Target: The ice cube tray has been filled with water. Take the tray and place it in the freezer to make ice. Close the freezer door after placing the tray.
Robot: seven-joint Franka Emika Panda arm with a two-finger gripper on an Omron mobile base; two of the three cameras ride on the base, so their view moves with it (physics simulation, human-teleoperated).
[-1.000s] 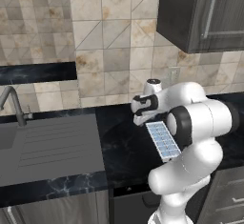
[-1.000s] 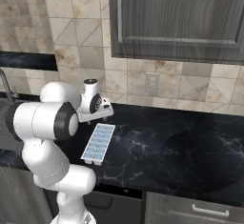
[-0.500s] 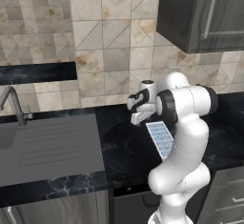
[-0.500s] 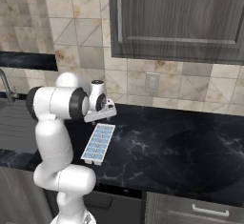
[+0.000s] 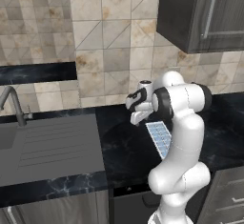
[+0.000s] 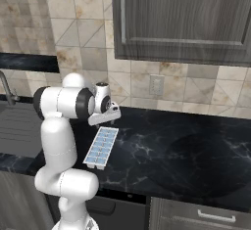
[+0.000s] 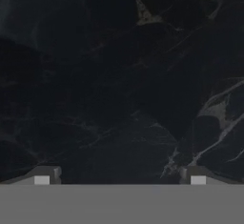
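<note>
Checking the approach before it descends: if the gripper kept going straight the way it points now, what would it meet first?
Most likely the bare black marble counter, seen between the open fingers. The ice cube tray lies off that line, though depth is uncertain.

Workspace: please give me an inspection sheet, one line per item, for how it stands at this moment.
Surface: black marble counter, with a grey sink and drainboard at its left.
Job's things: ice tray lies flat near the counter's front edge, blue cells up, untouched.
Clutter: nothing seen.
Claw: claw hangs open above the tray's far end, holding nothing; its tips face bare counter.
Cables: nothing seen.
Surroundings: tiled wall, dark wall cabinet, wall outlet, faucet.
</note>
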